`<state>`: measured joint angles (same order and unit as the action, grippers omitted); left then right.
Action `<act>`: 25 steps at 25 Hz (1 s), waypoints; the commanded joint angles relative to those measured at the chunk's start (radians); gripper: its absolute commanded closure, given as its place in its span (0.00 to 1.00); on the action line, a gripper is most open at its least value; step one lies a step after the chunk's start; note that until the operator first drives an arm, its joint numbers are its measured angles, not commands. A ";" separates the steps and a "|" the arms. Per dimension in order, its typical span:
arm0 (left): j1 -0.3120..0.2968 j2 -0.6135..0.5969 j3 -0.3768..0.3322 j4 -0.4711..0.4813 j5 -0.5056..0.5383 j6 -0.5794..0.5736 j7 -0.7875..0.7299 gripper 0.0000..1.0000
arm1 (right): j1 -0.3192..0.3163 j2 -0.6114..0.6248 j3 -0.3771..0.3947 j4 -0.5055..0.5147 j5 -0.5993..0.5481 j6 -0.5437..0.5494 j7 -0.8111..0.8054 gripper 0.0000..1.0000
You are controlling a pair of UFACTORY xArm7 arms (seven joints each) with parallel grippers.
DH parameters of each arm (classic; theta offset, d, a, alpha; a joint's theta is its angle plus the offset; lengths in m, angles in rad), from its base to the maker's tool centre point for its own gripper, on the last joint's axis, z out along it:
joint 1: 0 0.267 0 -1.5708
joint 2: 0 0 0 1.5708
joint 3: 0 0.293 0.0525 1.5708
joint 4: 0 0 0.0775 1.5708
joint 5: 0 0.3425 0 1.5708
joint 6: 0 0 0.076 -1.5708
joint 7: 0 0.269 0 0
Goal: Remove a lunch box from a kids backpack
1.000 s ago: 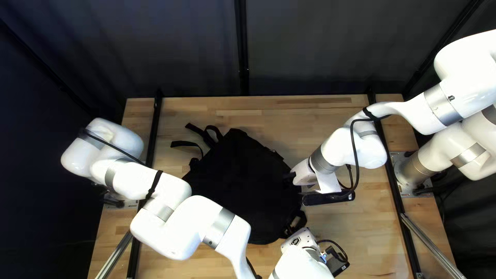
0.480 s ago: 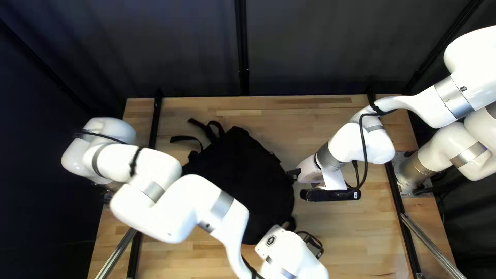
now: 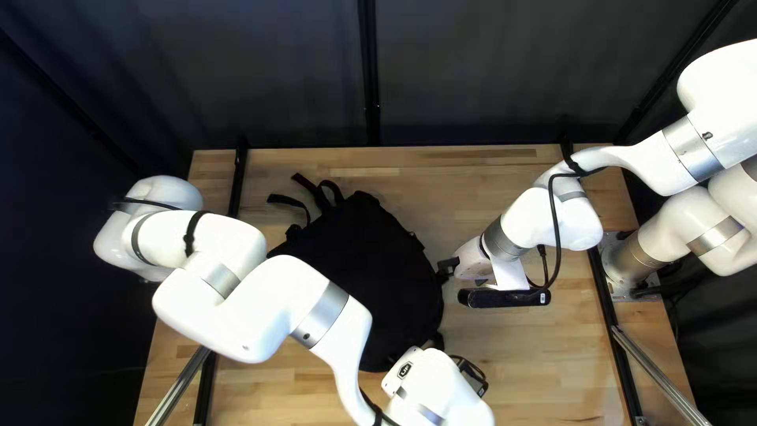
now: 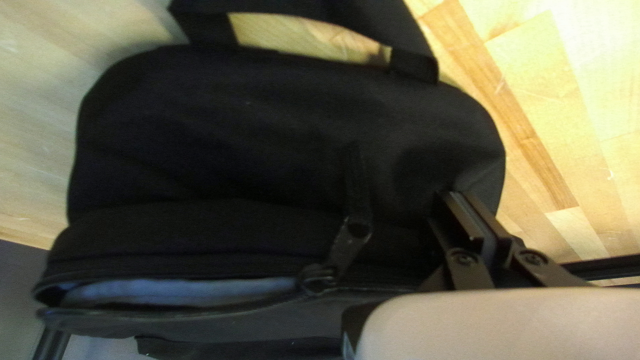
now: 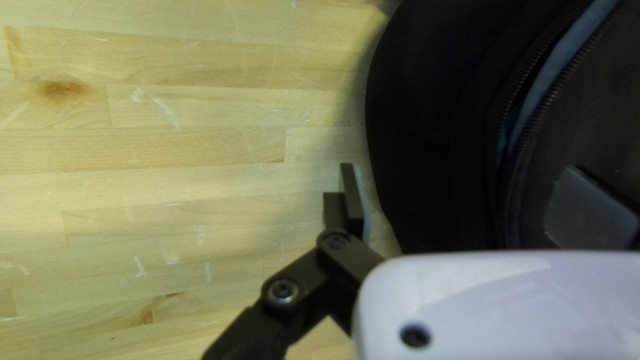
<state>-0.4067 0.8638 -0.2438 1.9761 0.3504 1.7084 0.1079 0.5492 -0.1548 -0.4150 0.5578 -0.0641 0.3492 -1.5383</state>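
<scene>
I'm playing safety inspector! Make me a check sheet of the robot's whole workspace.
Surface: pale wooden table with scuffs and a knot.
Job's things: black backpack lying down, zipper partly open, blue showing inside; can't tell if that's the lunch box.
Clutter: nothing seen.
Grippers: left gripper shut, over the backpack; right gripper open at the backpack's edge.
Cables: black cable looping beside the right arm's wrist.
Surroundings: dark curtain behind the table.

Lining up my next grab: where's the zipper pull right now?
In the left wrist view, the zipper pull sits on the black backpack, at the end of the open gap showing blue, beside the left gripper.
</scene>
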 commanded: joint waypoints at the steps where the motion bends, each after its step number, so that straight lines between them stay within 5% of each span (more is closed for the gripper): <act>1: -0.028 0.021 0.002 0.061 0.035 0.007 0.031 0.07 | 0.000 0.000 0.000 0.000 0.000 0.000 0.000 0.00; 2: -0.034 0.028 0.003 0.076 0.042 0.009 0.038 0.00 | 0.000 0.000 0.000 0.000 0.000 0.000 0.000 0.00; 10: -0.038 0.068 0.019 0.140 0.107 -0.023 0.119 0.00 | 0.000 0.000 0.000 0.000 0.000 0.000 0.000 0.00; 23: 0.035 0.042 0.037 -0.019 0.138 -0.159 0.134 0.00 | 0.000 0.000 0.000 0.000 0.000 0.000 0.000 0.00; 24: 0.037 0.035 0.038 -0.031 0.139 -0.163 0.130 0.07 | 0.000 0.000 0.000 0.000 0.000 0.000 0.000 0.00; 25: 0.038 0.032 0.038 -0.036 0.139 -0.163 0.128 0.90 | 0.000 0.000 0.000 0.000 0.000 0.000 0.000 0.00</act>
<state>-0.3728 0.9080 -0.2062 1.9602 0.4889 1.5522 0.2426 0.5492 -0.1548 -0.4150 0.5578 -0.0641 0.3492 -1.5383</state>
